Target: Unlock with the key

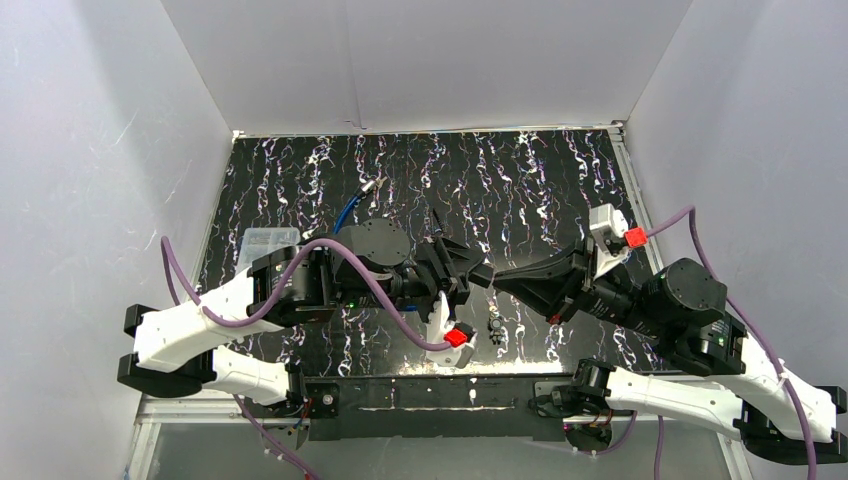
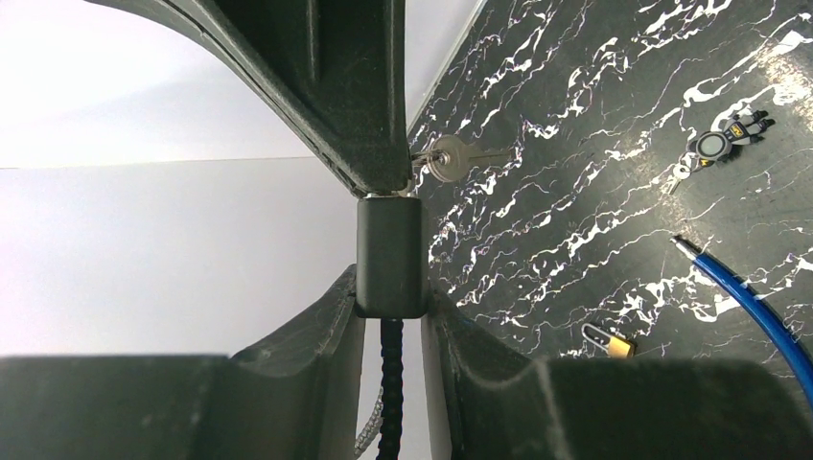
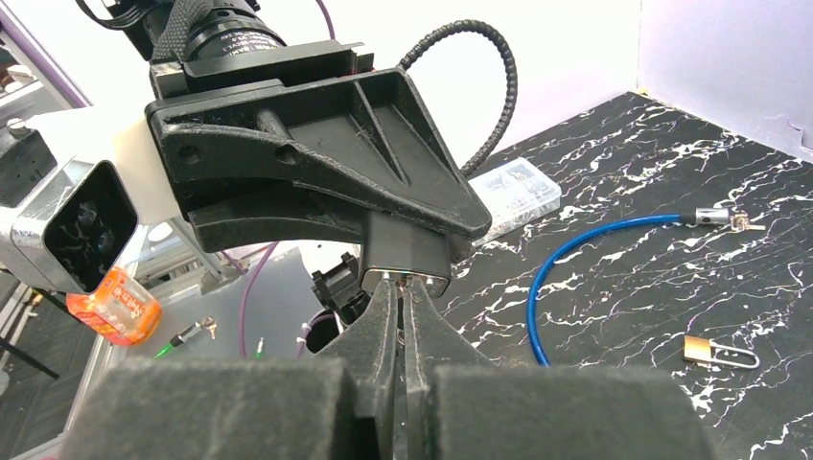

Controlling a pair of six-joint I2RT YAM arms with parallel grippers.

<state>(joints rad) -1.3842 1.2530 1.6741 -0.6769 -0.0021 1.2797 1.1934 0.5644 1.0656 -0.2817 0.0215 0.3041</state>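
A black lock body (image 2: 388,254) with a black ribbed cable (image 3: 484,67) is held off the table, and my left gripper (image 2: 388,292) is shut on its sides. In the right wrist view the same lock (image 3: 407,254) faces me, and my right gripper (image 3: 401,287) is shut with its tips against the lock's metal end. A silver key (image 2: 446,158) shows beside the right gripper's fingers (image 2: 355,96), pinched there at the lock's end; its blade sticks out. From above, the left gripper (image 1: 468,275) and the right gripper (image 1: 500,281) meet over the table's middle.
A blue cable (image 3: 614,240) lies on the black marbled table (image 1: 520,180), with a small brass padlock (image 3: 714,353) near it. A clear plastic box (image 1: 268,240) sits at the left. A small key bunch with a black fob (image 1: 494,325) lies below the grippers.
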